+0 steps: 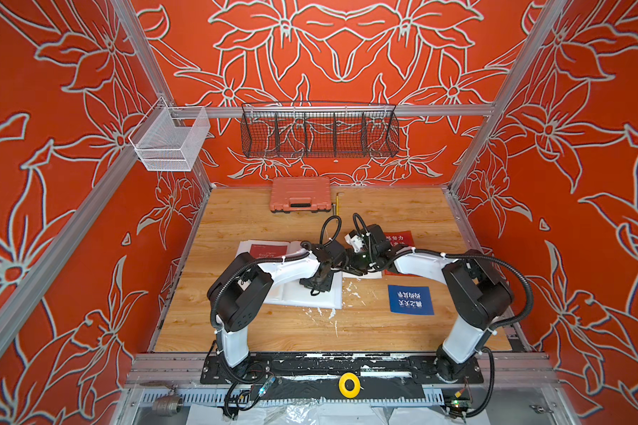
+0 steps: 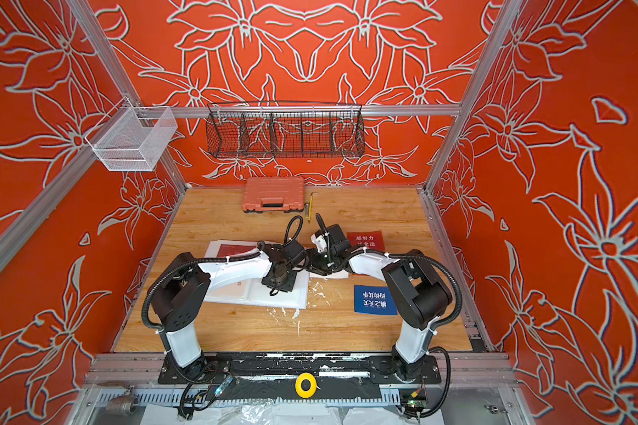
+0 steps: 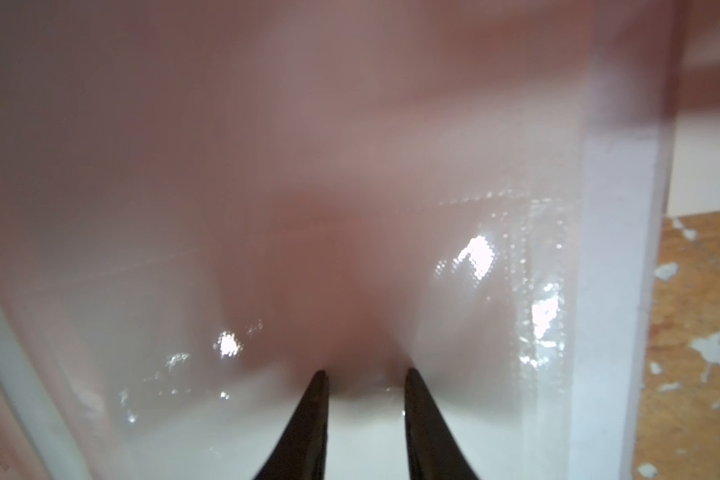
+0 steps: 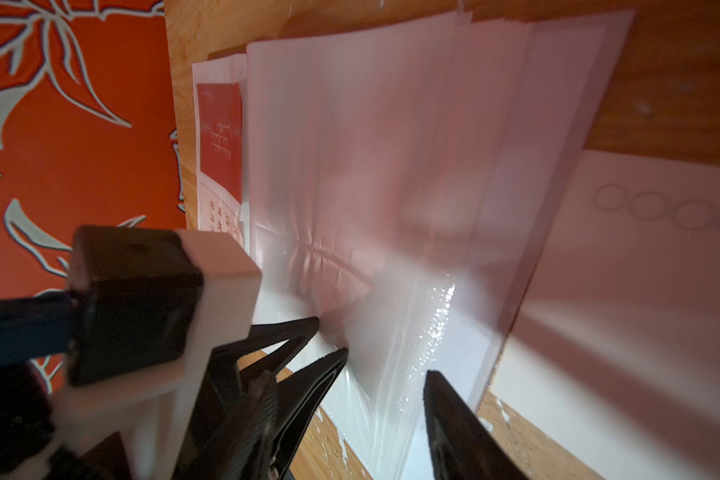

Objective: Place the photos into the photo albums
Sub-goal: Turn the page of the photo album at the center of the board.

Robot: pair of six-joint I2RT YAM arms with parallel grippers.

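While the left gripper [image 3: 366,376], tips narrowly parted, presses the photo album [image 4: 391,124], the right gripper [image 4: 387,365], jaws spread, straddles its raised pages.

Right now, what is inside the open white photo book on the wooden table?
A red card with white writing shows on one page of the thin white album. The black-and-white robot arms hide most other pages.

I work inside a robot test cell, a lab rig by every sign: aluminium frame rails [image 1: 439,110] carry printed red flower walls [image 1: 347,55] round my wooden tabletop [image 1: 383,323]; my arms' black mounting plate [image 1: 310,362] lines its near edge, loose cables [image 1: 491,379] and a bare circuit board [image 1: 457,404] below.
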